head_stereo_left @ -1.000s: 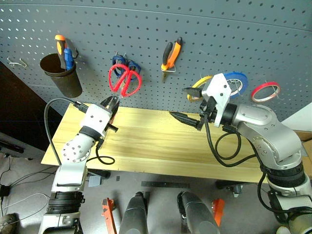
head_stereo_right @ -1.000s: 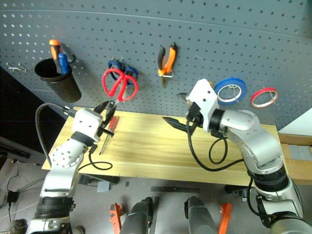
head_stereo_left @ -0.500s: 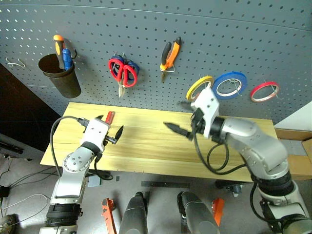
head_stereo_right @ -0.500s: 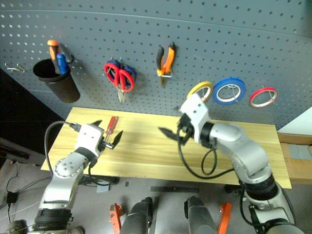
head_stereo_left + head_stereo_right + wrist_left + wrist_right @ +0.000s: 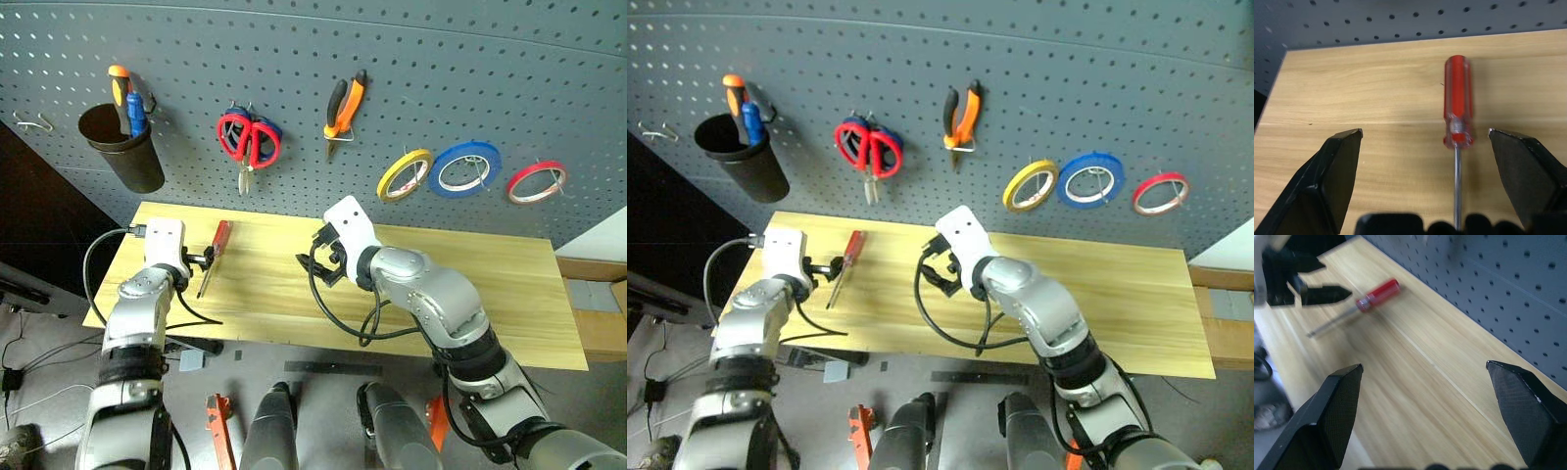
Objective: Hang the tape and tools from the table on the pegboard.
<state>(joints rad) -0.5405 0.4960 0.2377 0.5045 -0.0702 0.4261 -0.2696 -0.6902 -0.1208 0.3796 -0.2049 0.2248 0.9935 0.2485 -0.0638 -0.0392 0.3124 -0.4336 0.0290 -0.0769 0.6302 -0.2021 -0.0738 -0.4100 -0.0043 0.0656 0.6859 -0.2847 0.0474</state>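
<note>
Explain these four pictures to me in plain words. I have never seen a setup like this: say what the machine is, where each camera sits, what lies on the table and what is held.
This is a two-armed humanoid robot. Two pictures come from cameras in its head, looking down over both arms. The other two come from cameras on its wrists, looking out between each gripper's two black fingers.

Before it stands a yellow wooden table against a grey pegboard. Already hanging there: red scissors, orange pliers, and yellow tape beside blue and red rolls.

On the table lies a red-handled screwdriver.

The left gripper is open, with the screwdriver lying between its fingers, not yet gripped. The right gripper is open too, over bare wood. Nothing is held.
</note>
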